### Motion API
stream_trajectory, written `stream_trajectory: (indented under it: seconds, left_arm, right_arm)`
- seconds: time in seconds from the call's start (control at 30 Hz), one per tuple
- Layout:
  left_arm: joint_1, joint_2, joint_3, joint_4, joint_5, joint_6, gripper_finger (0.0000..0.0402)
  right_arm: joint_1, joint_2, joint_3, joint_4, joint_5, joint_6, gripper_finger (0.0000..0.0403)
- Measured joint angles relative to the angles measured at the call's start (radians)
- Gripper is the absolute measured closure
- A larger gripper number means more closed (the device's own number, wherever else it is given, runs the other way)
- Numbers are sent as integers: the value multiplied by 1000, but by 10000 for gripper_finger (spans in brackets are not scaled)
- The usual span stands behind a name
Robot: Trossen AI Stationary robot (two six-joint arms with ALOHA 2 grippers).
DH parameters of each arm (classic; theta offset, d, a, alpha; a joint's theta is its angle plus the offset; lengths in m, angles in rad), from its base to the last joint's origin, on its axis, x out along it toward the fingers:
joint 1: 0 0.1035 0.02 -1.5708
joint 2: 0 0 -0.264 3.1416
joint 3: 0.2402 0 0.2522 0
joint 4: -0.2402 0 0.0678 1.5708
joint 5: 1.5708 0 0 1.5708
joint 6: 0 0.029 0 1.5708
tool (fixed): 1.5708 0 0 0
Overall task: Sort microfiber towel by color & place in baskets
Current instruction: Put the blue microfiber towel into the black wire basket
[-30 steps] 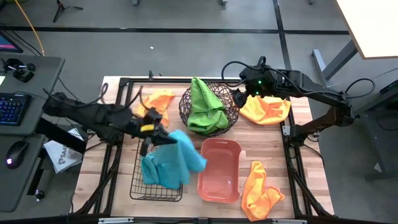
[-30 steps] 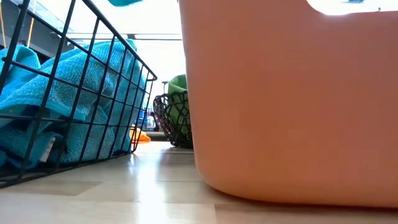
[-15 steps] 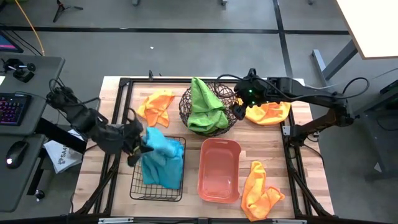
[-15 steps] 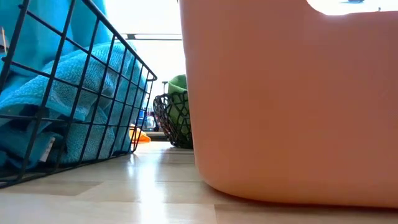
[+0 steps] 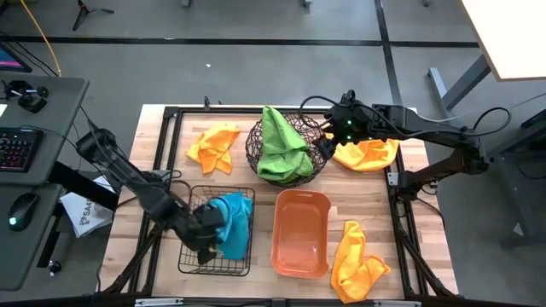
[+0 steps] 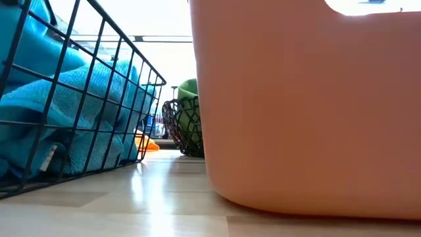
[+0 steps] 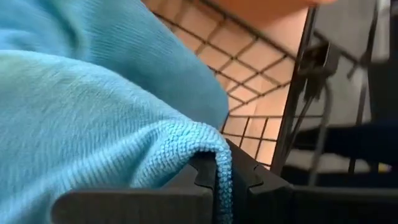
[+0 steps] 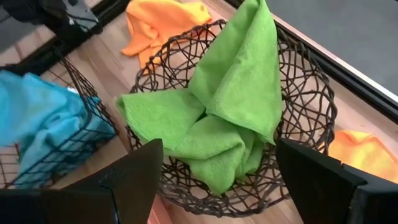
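My left gripper (image 5: pixel 213 230) is down inside the black wire basket (image 5: pixel 189 256), shut on a sky-blue towel (image 5: pixel 234 223). Blue cloth fills that basket in the low view (image 6: pixel 72 112). A green towel lies heaped in the round woven-wire bowl (image 5: pixel 317 128). My right gripper (image 5: pixel 328 147) hangs open by the bowl's right rim, and its wrist view looks onto the green heap (image 8: pixel 217 118). The salmon tub (image 5: pixel 300 198) stands right of the black basket. Three orange towels lie on the table at far left (image 5: pixel 215 145), far right (image 5: pixel 368 153) and near right (image 5: pixel 357 260). My left gripper pinches the blue towel's hemmed edge (image 7: pixel 222 177) between its two fingers. It comes from the table's left, slanting down into the basket. The rest of the towel is bunched up beyond the fingers, resting on the other blue cloth in the basket.
The table's black frame rails (image 5: pixel 171 112) run along its sides. The tub's tall wall (image 6: pixel 309 105) fills the low view. A desk with a keyboard (image 5: pixel 19 149) and a mouse stands off the table's left side.
My left gripper has moved toward the table's near edge and down into the black basket, still shut on the blue towel. The towel, which hung spread out a second ago, now sits bunched in the basket.
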Motion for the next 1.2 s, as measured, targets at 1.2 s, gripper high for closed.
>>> stream_trajectory:
  seconds: [1.2]
  left_arm:
    - [210, 205, -22, 48, 534, 181, 279]
  right_arm:
    - [0, 0, 0, 48, 16, -11, 96]
